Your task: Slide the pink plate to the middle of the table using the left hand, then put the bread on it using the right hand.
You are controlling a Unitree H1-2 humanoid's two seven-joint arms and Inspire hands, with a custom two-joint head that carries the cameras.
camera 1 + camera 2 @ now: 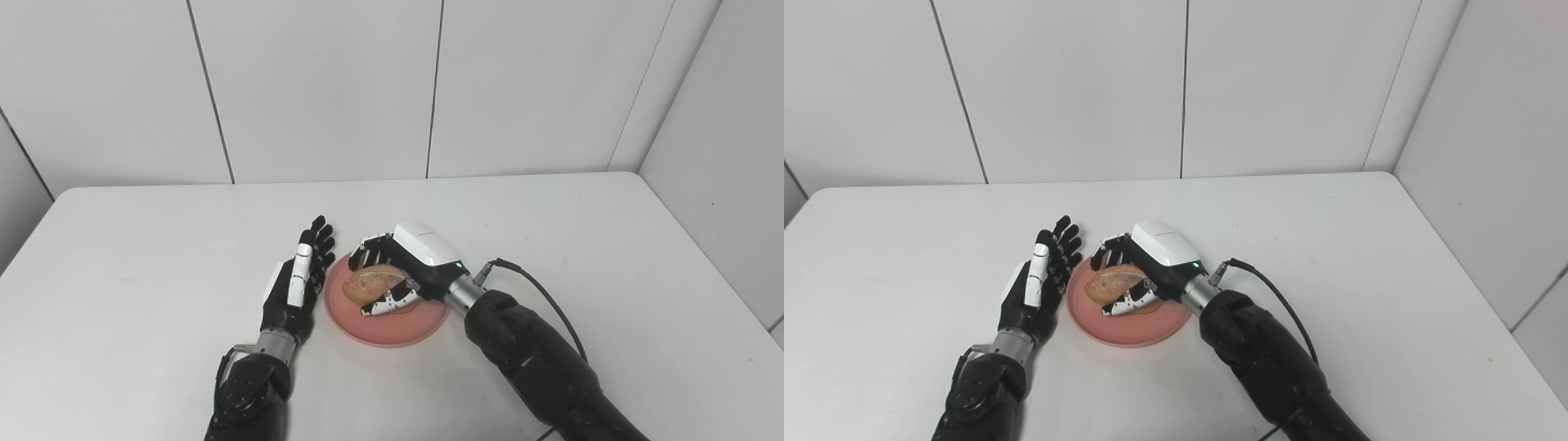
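The pink plate (392, 327) lies near the middle of the white table. On it rests the brown bread roll (373, 282), and my right hand (404, 263) is curled around it, fingers over the far side and thumb along the near side. The roll's underside is hidden, so I cannot tell whether it presses on the plate or hovers just above. My left hand (298, 283) stands open on its edge against the plate's left rim, fingers straight and pointing away from me, holding nothing.
The white table (153, 245) stretches wide to both sides and ends at a white panelled wall behind. A black cable (545, 300) loops from my right wrist over the tabletop to the right of the plate.
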